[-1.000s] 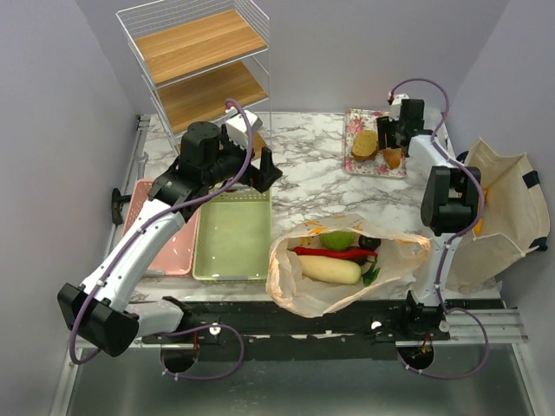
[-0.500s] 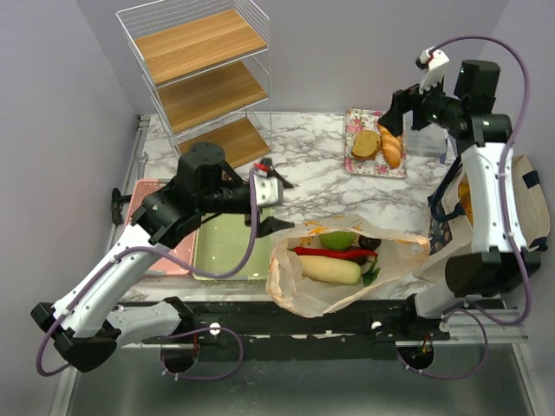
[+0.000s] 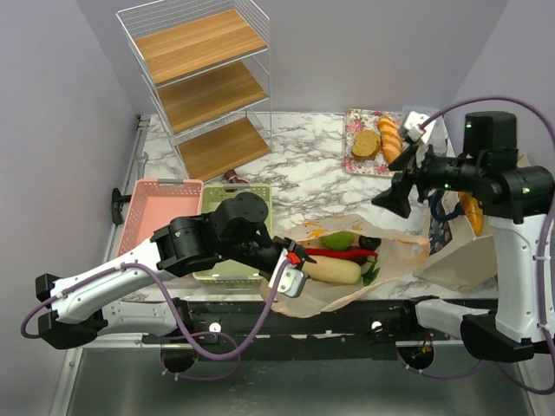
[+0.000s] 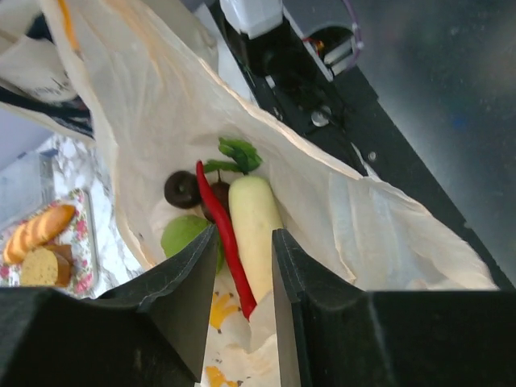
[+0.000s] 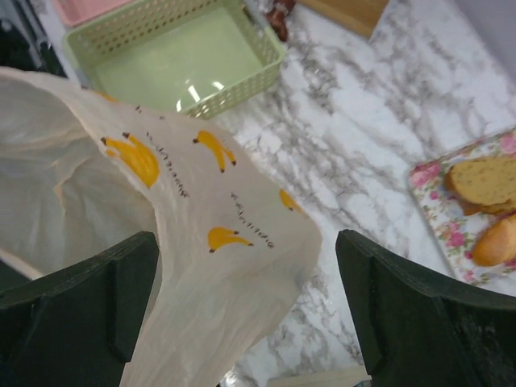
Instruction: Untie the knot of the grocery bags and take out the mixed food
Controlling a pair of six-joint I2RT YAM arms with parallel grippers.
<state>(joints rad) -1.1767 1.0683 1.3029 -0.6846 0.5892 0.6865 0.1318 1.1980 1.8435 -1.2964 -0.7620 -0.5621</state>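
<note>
One grocery bag (image 3: 395, 260) lies open on the marble table. Inside it are a green round vegetable (image 3: 340, 240), a red chilli (image 3: 334, 253), a pale radish (image 3: 331, 270) and a dark ball (image 3: 369, 243). My left gripper (image 3: 284, 262) sits at the bag's left rim. In the left wrist view its jaws (image 4: 244, 242) stand narrowly apart, with the chilli (image 4: 226, 242) tip and a fold of the bag (image 4: 371, 234) in the gap. My right gripper (image 3: 395, 195) hangs wide open above the bag's right side (image 5: 210, 242), holding nothing. Golden bread rolls (image 3: 390, 139) lie on the floral tray (image 3: 373, 167).
A canvas tote (image 3: 464, 256) slumps at the right under the right arm. Pink basket (image 3: 152, 208) and green basket (image 5: 181, 68) sit at the left, partly under the left arm. A wire shelf (image 3: 199, 78) stands at the back left. A brown bread slice (image 3: 364, 144) shares the tray.
My left arm swung from above the baskets to the bag's left rim and its jaws narrowed. My right arm left the tray, rose, opened wide and came over the bag.
</note>
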